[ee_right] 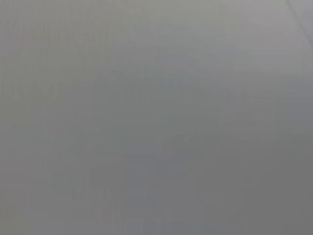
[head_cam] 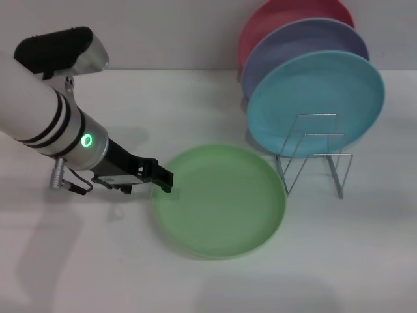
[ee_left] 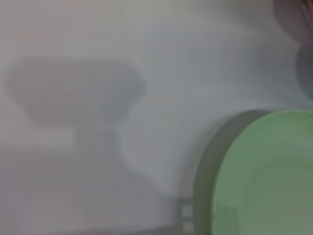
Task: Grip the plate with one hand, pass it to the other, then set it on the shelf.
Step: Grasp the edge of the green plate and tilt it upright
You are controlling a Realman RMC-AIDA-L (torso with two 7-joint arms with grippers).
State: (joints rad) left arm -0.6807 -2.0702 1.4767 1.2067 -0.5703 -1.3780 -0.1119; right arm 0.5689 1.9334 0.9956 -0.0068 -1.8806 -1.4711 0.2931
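The light-green plate [head_cam: 221, 202] lies on the white table in front of the shelf, and its rim also shows in the left wrist view [ee_left: 264, 176]. My left gripper [head_cam: 163, 179] reaches in from the left and is open near the plate's left rim. The shelf [head_cam: 316, 156], a small silver wire rack, stands at the back right, with an open slot at its front. My right gripper is out of view, and the right wrist view shows only a blank grey surface.
In the rack stand a turquoise plate [head_cam: 316, 101], a lavender plate [head_cam: 306, 45] behind it and a red plate [head_cam: 287, 16] at the back. The white tabletop [head_cam: 98, 261] extends to the left of and in front of the green plate.
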